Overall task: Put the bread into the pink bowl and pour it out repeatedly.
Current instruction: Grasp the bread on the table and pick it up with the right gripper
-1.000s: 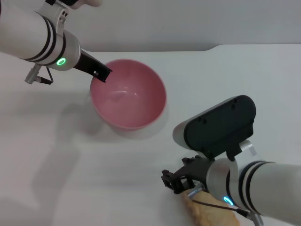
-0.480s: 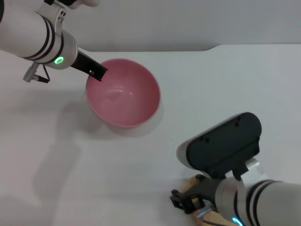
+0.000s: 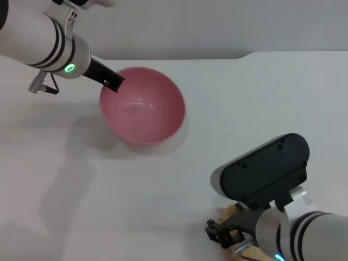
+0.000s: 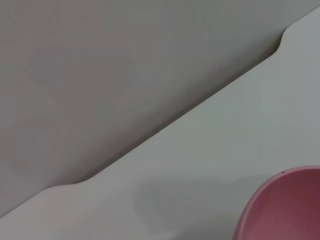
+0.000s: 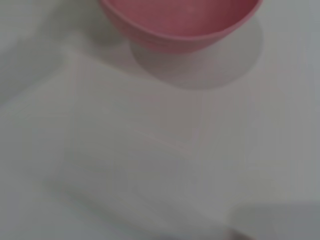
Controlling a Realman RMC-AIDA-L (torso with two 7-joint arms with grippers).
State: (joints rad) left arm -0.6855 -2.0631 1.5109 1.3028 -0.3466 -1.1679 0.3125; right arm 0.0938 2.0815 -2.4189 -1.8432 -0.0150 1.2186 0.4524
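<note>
Two arms in play here, and this looks like the pick-up step: the pink bowl (image 3: 143, 113) sits empty toward the far left of the white surface (image 3: 244, 109), while the bread (image 3: 235, 211) is down at the near edge on the right, well apart from the bowl and mostly buried under the right arm. Only a couple of tan slivers of it show in the head view. The right tool (image 3: 224, 235) hangs low right at the bread, but I honestly can't tell whether its fingers are apart or already clamped on the loaf, since the wrist housing blocks nearly everything. The left tool (image 3: 110, 82) has its dark tip at the bowl's far-left rim, probably holding the rim, though the fingers themselves aren't visible well enough to call it either way. My guess for the next move: get a firm hold on the loaf, lift it, and carry it up and left over the bowl's opening before letting go. The right wrist view shows just the bowl's near wall and bare surface, no bread, and the left wrist view only catches a slice of the pink rim.
</note>
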